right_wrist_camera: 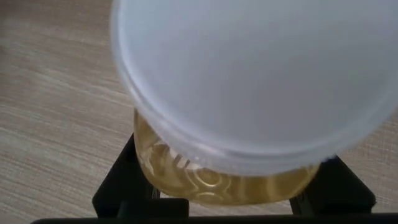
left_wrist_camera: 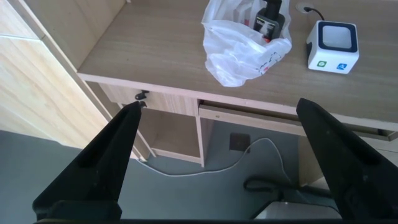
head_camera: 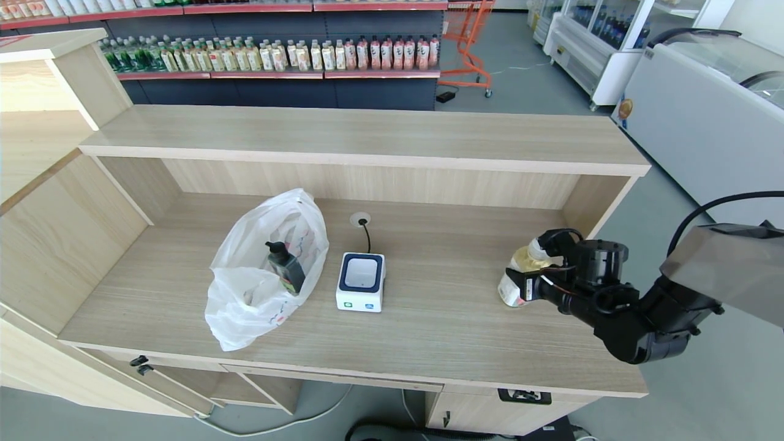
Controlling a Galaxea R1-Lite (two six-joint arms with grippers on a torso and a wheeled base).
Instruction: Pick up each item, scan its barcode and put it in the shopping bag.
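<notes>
A bottle of yellow liquid [head_camera: 524, 262] with a white cap [right_wrist_camera: 261, 81] is at the right end of the wooden counter [head_camera: 441, 306]. My right gripper [head_camera: 531, 286] is shut on its body, a black finger [right_wrist_camera: 118, 193] on either side of it. The white shopping bag [head_camera: 245, 300] lies open on the left of the counter with a dark pump bottle [head_camera: 285, 267] inside. The white barcode scanner [head_camera: 361, 282] stands just right of the bag. My left gripper [left_wrist_camera: 219, 109] hangs open in front of the counter's front edge, facing the bag [left_wrist_camera: 242, 53] and the scanner [left_wrist_camera: 334, 45].
The counter has a raised back ledge [head_camera: 367, 138] and side walls at both ends. The scanner's cable [head_camera: 366, 236] runs to a grommet at the back. Drawers and a loose cable [left_wrist_camera: 205, 168] lie under the front edge. Freezers stand on the right.
</notes>
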